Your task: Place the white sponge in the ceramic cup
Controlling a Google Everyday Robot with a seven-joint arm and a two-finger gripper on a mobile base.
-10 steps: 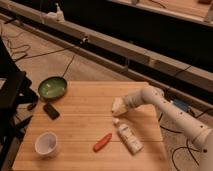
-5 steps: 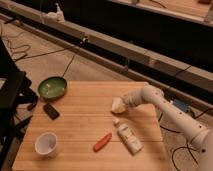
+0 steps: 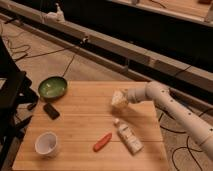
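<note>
Closest to us, by the near-left corner of the wooden table [image 3: 80, 125], stands the ceramic cup [image 3: 46, 150], upright, mouth open. We see nothing inside it. Along the near edge, toward the right, lie a red stick-shaped item [image 3: 102, 142] and a white bottle [image 3: 129, 138] on its side, the two just apart from each other. Neither is between the cup and the middle of the board.

Farther in, a small dark flat object [image 3: 50, 110] rests near the left edge. Across from it, toward the right edge and about halfway back, is the gripper [image 3: 123, 100], at the end of the white arm [image 3: 170, 102] that reaches in over the right edge. The white sponge [image 3: 117, 98] sits at its tip, and we judge the jaws to be clenched on it, though the fingers themselves are hard to make out.

Over the last second little has shifted. The gripper and the sponge have crept slightly upward together and stayed over the same part of the board, while everything else lies where it was. We read that as the block being off the wood and carried, so the pick seems done. The carry toward the near-left corner has not begun, and the cup is well apart from the sponge.

At the far-left corner sits the green bowl [image 3: 52, 88], which also looks empty. It is the wrong container, and the path to the cup should pass clear of it.
</note>
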